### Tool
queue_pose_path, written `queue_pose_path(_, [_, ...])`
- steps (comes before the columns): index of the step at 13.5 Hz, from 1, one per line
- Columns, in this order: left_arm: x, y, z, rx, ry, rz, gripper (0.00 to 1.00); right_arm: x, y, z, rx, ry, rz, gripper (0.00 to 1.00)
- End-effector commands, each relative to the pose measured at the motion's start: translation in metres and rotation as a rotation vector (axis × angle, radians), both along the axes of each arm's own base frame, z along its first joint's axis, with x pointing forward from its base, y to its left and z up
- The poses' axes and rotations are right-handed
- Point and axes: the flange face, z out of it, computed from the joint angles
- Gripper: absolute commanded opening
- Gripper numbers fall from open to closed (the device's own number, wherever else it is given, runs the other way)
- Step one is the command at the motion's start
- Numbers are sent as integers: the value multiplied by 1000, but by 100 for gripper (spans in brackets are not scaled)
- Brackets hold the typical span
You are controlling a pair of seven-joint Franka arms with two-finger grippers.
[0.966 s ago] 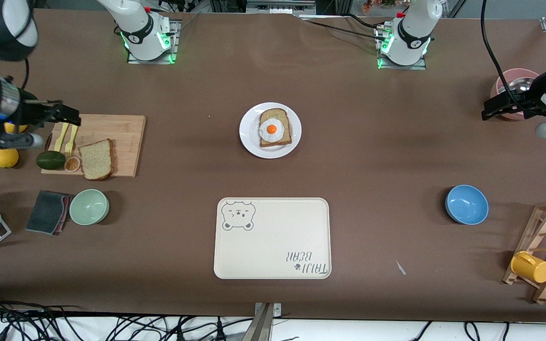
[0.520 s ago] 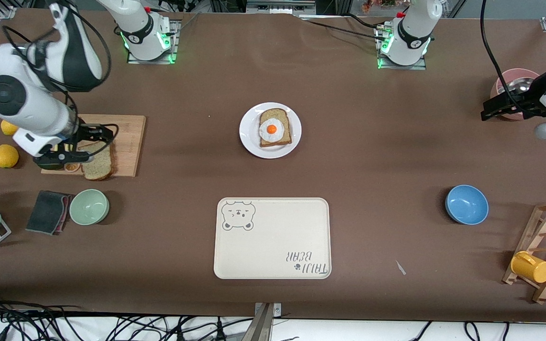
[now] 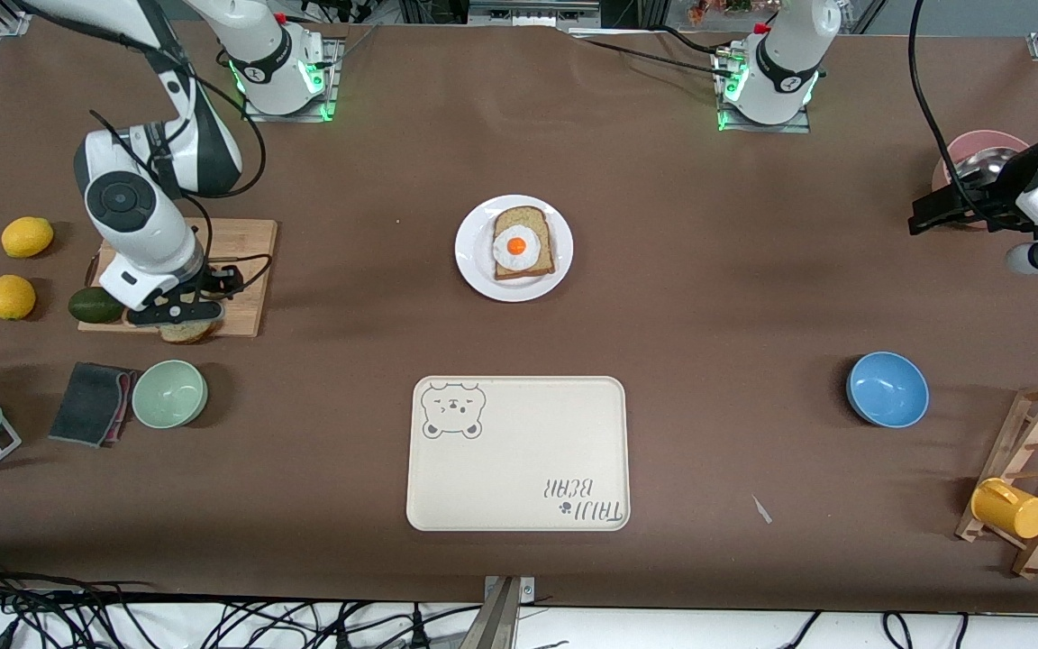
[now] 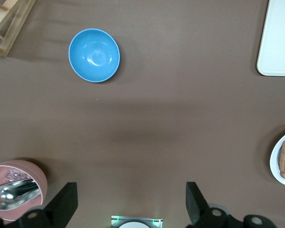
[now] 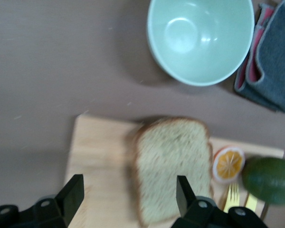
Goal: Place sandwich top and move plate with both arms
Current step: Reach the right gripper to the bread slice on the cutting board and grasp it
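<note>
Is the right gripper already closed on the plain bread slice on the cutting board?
No: in the right wrist view the right gripper has open fingers on either side of the sandwich top, which lies flat on the cutting board.

"TAIJI BEAR" upside down on the cream tray (image 3: 519, 397)

Bare table (image 3: 348, 270) lies between cutting board (image 3: 244, 243) and plate (image 3: 474, 266).

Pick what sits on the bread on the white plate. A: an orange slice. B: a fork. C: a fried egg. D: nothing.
C: a fried egg, white with an orange yolk, lies on the bread on the plate in the front view.
</note>
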Motion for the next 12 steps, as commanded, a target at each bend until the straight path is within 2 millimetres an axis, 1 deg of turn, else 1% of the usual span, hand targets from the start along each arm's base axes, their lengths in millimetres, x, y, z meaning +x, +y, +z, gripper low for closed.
queue_pose_path(1, [-1,-2,1,23,4,8,100,6,-15,-28,-10,-38,39,87])
queue_pose_path(4, [-1,-1,-2,23,9,8,100,8,-16,-46,-24,-29,74,86])
queue_pose_path(6, [0,3,-2,24,5,12,100,7,-16,-49,-23,-23,75,78])
queue_pose_path(7, [0,6,-3,23,6,12,100,7,-15,-50,-23,-21,76,68])
queue_pose_path(8, [0,8,-3,22,8,9,100,6,-15,-52,-23,-18,76,54])
queue_pose_path(10, [1,10,-6,26,9,11,100,4,-16,-62,-22,-1,75,42])
queue_pose_path(12, [1,8,-5,26,8,8,100,3,-18,-66,-23,8,72,27])
